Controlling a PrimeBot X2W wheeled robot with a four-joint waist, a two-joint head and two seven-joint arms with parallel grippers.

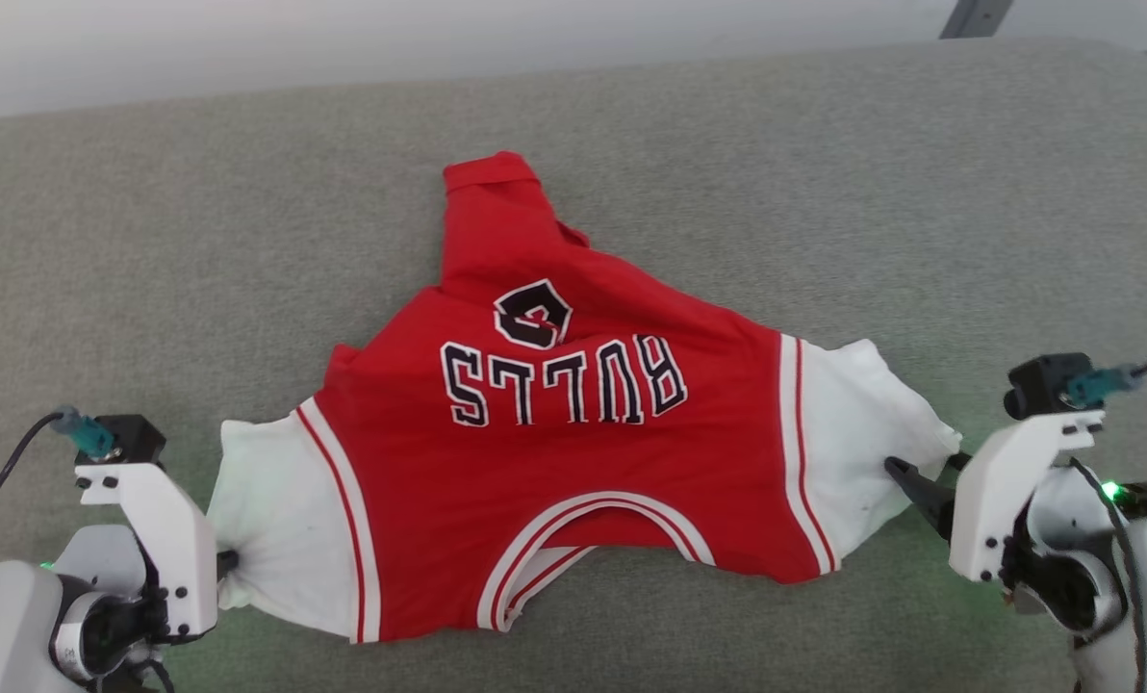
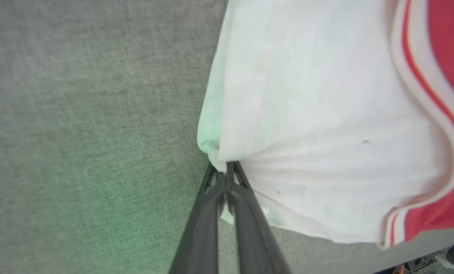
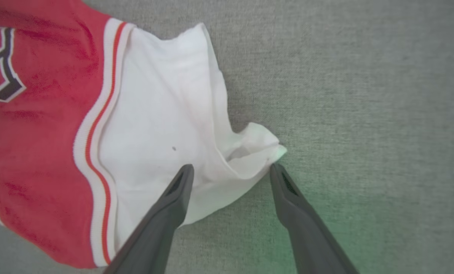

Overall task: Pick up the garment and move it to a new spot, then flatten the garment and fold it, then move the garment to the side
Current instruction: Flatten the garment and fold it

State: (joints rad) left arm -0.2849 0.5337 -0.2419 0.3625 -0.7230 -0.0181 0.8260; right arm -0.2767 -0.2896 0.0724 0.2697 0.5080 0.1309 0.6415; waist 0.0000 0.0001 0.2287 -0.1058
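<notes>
the left gripper, two long dark fingers pressed together, pinches the outer edge of one white sleeve. the cloth puckers into fine creases where the tips bite. in the head view the left gripper sits at about 8 o'clock of the shirt. the right gripper stands spread and grips nothing. one finger lies over the other white sleeve and the other sits just beside that sleeve's bunched tip. in the head view the right gripper is at about 4 o'clock.

the garment, a red knit jersey shirt with white short sleeves and red-and-white stripe trim, lies chest up on the flat grey woven surface. its collar is at 6 o'clock nearest the robot and its sleeves reach out to 9 and 3 o'clock. the hem is drawn into a narrow crumpled peak at 12 o'clock.

the step in hand looks like taking hold of both sleeves, for lifting or pulling flat, and it seems half done. the next move likely calls for the right fingers to close on the sleeve edge, then for an even pull from both arms.

across the chest, large black white-outlined letters read "bulls", upside down from the head. beyond them, toward 12 o'clock, is a creased numeral that could be a 6 or a 9. no brand tag can be read.
</notes>
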